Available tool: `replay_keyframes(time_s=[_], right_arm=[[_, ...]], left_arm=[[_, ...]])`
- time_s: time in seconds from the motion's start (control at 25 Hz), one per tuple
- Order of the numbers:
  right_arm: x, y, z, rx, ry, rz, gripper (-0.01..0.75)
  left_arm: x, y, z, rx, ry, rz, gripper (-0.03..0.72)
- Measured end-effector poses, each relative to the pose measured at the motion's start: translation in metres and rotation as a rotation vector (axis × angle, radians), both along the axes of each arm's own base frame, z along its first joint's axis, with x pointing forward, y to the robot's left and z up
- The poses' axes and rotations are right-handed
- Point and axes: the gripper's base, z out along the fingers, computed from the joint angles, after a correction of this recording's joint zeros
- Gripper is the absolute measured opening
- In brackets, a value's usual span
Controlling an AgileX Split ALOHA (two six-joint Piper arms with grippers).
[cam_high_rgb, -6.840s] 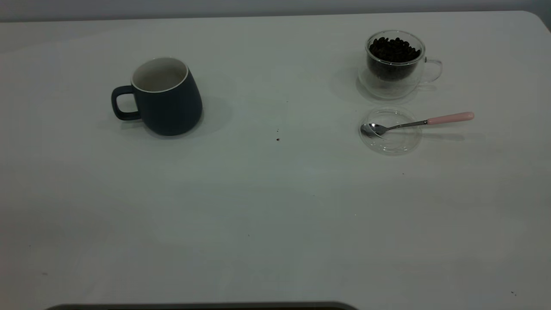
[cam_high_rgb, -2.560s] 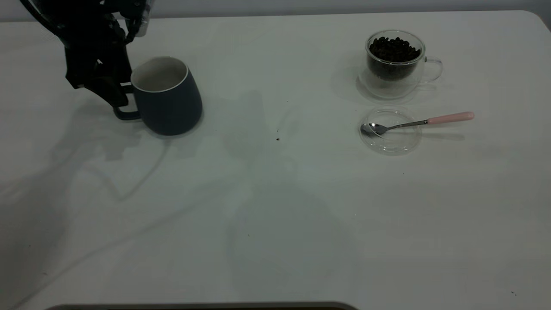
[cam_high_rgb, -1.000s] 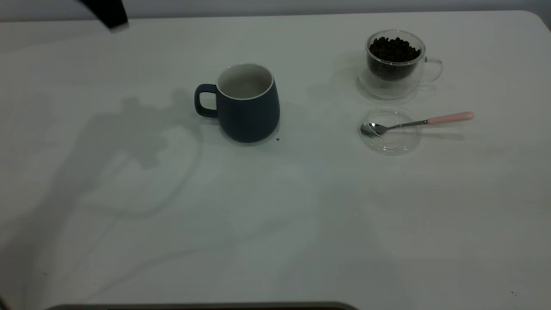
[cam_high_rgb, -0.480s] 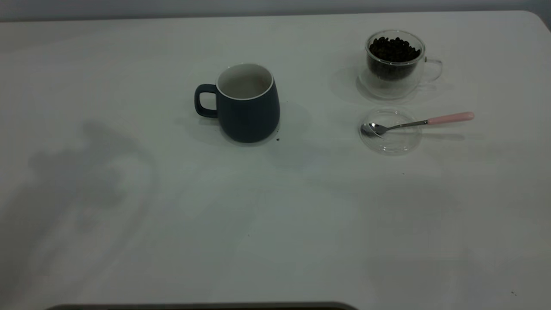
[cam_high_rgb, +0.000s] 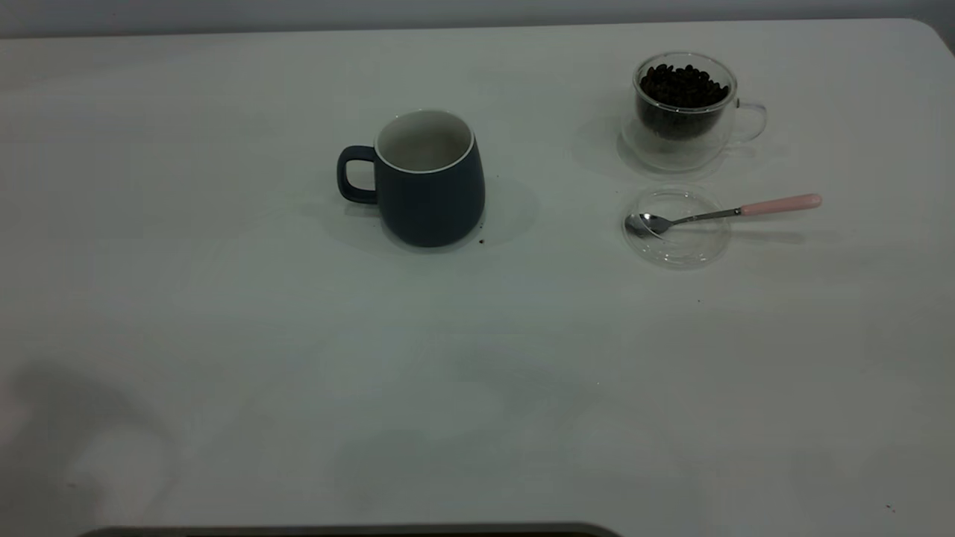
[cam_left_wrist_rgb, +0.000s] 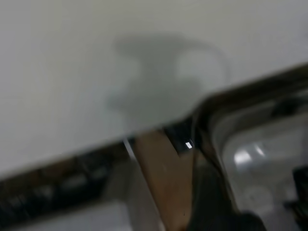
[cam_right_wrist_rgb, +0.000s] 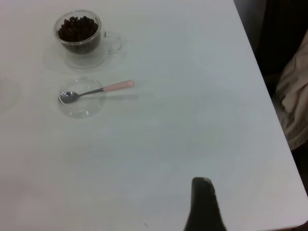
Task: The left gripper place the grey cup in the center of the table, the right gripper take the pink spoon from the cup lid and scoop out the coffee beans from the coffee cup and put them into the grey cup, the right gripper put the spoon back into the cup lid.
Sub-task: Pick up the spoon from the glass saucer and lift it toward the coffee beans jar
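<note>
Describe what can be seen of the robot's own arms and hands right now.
Very little shows. In the right wrist view only one dark, nearly black finger of the right hand rises into view, narrow with a rounded tip and no visible markings or cables. The exterior view shows no arm, and the left wrist view shows only a dark finger of the left hand.

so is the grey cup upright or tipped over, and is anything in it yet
Upright: the grey cup stands on its base on the table, rim up. It looks empty, with only white interior showing and no coffee beans in it.
</note>
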Motion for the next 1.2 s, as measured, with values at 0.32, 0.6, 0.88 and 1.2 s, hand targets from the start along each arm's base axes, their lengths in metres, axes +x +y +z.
replay_keyframes(time_s=[0.32, 0.6, 0.88, 1.2], right_arm=[[0.0, 0.0, 0.0, 0.0, 0.0, 0.0, 0.579], [0.0, 0.0, 0.0, 0.0, 0.0, 0.0, 0.579], [0.0, 0.0, 0.0, -0.001, 0.0, 0.001, 0.579], [0.0, 0.0, 0.0, 0.0, 0.0, 0.0, 0.579]], left_arm=[[-0.064, 0.014, -0.049, -0.016, -0.015, 0.061, 0.565], [-0.098, 0.02, -0.04, -0.096, -0.229, 0.076, 0.565], [-0.133, 0.028, -0.03, -0.163, -0.48, 0.071, 0.565], [-0.167, 0.034, -0.03, -0.199, -0.716, 0.131, 0.565]])
